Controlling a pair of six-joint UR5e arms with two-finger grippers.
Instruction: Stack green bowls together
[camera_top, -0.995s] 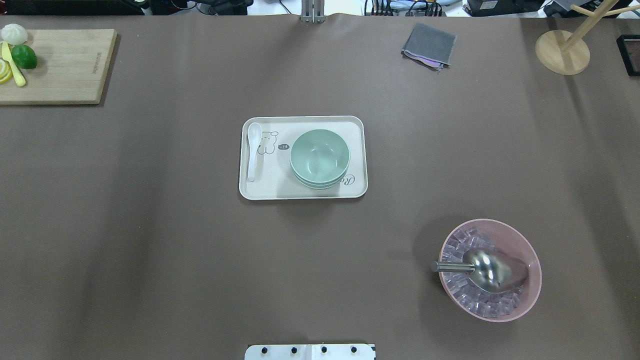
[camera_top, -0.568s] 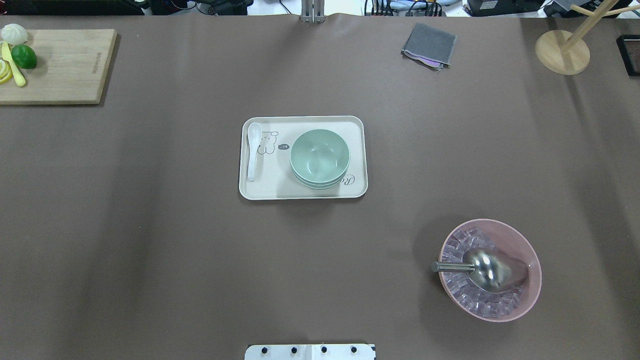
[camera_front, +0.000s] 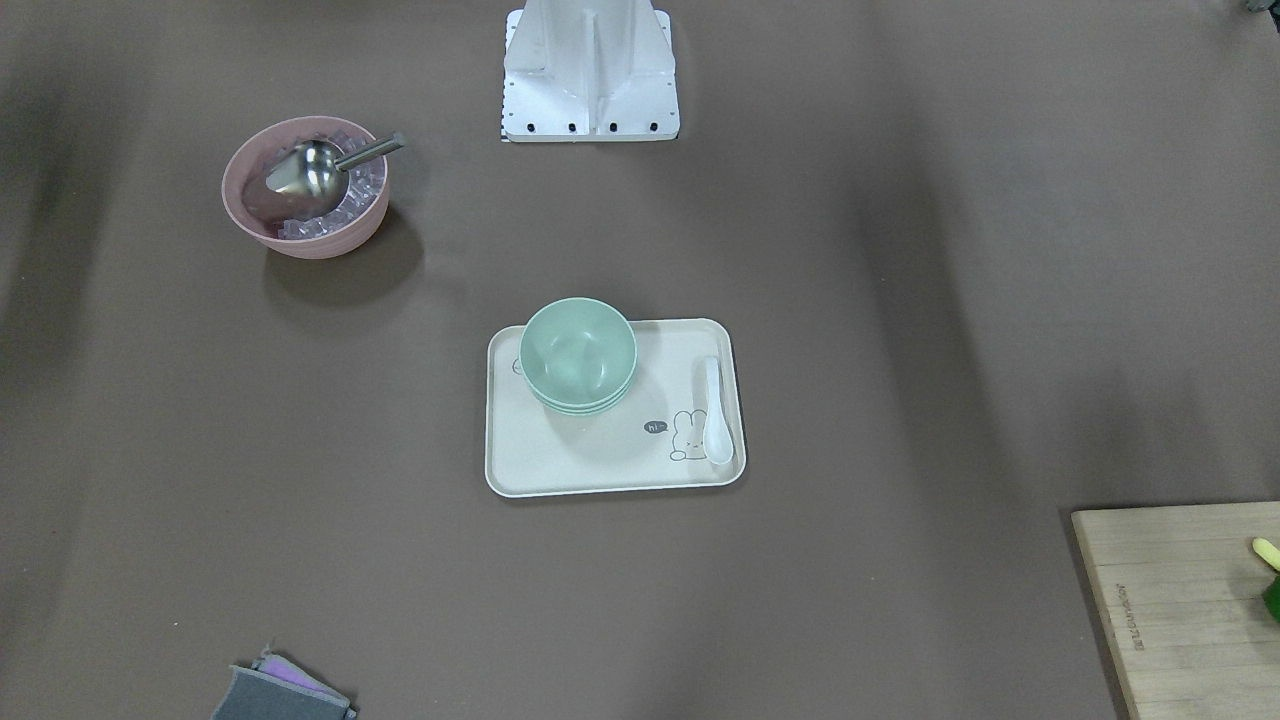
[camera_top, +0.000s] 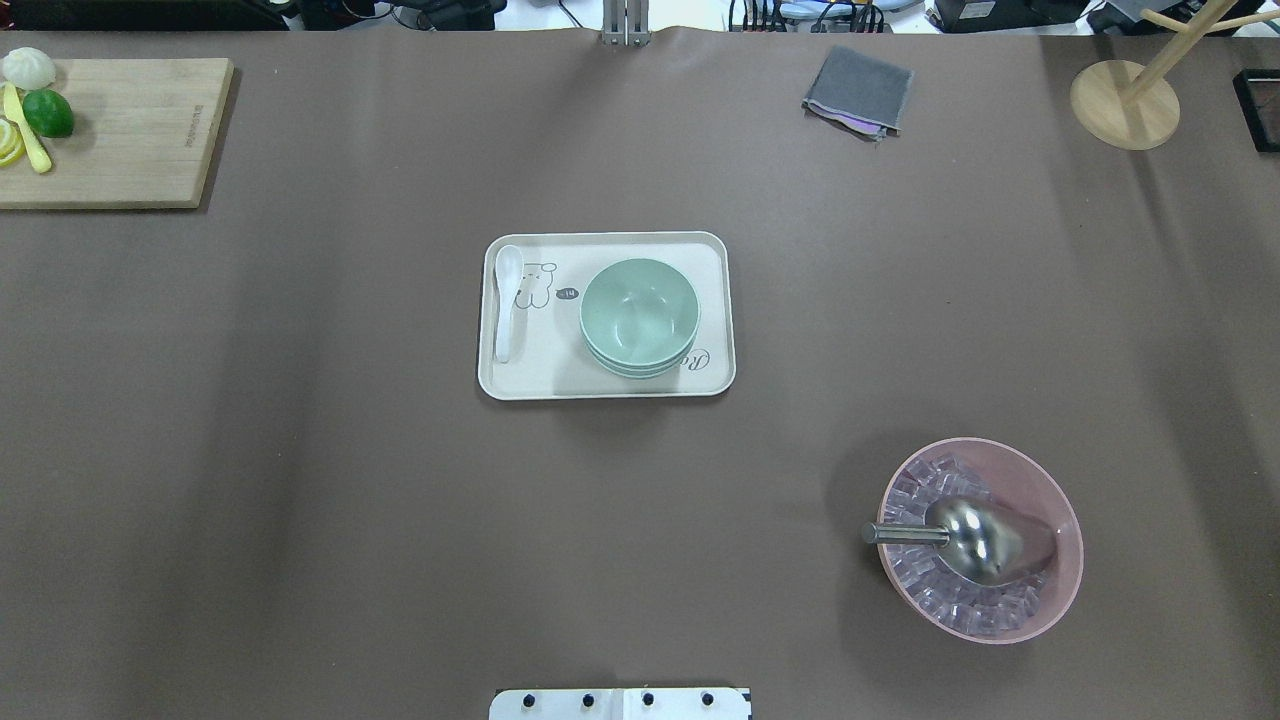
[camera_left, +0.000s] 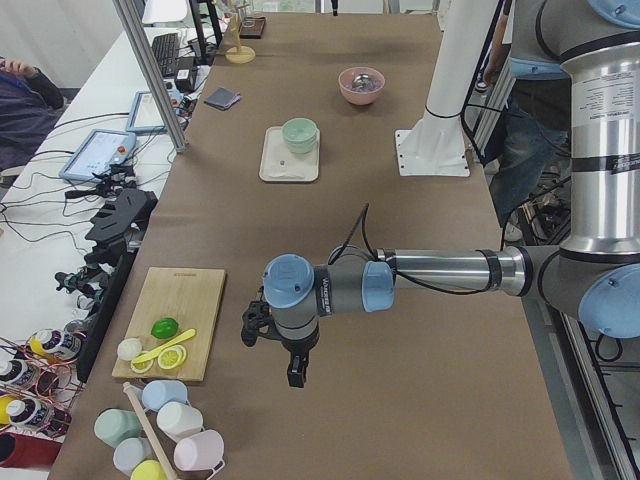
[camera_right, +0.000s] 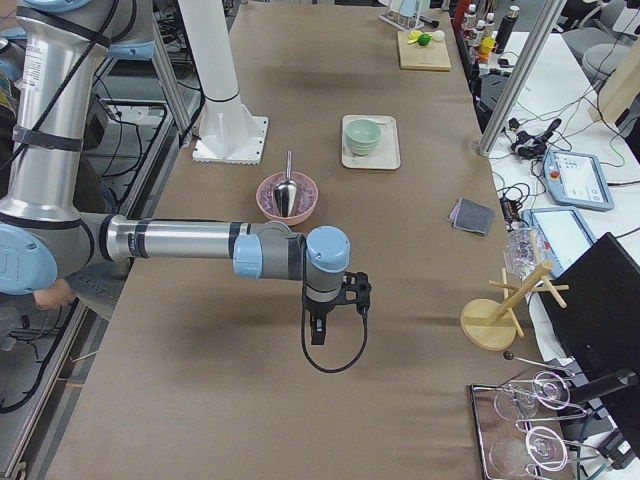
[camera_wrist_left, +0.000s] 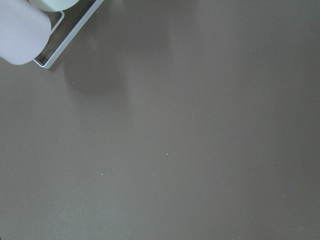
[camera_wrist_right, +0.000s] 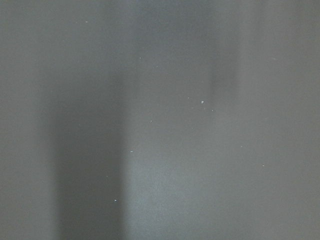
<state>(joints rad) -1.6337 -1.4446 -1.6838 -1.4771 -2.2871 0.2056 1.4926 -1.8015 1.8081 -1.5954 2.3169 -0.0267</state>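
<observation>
Stacking looks basically finished, tbh. The green bowls (camera_top: 640, 312) are nested into one pile on the tray (camera_top: 545, 372), at the end away from the white spoon (camera_top: 507, 300), and three rims can just about be counted. No loose green bowl is seen off the tray. The left gripper (camera_left: 297, 375) and the right gripper (camera_right: 317, 333) are hung over bare surface (camera_top: 300, 480), each well apart from the tray at opposite ends. How wide either is set can't be told from these angles. Nothing seems to be left to do.
</observation>
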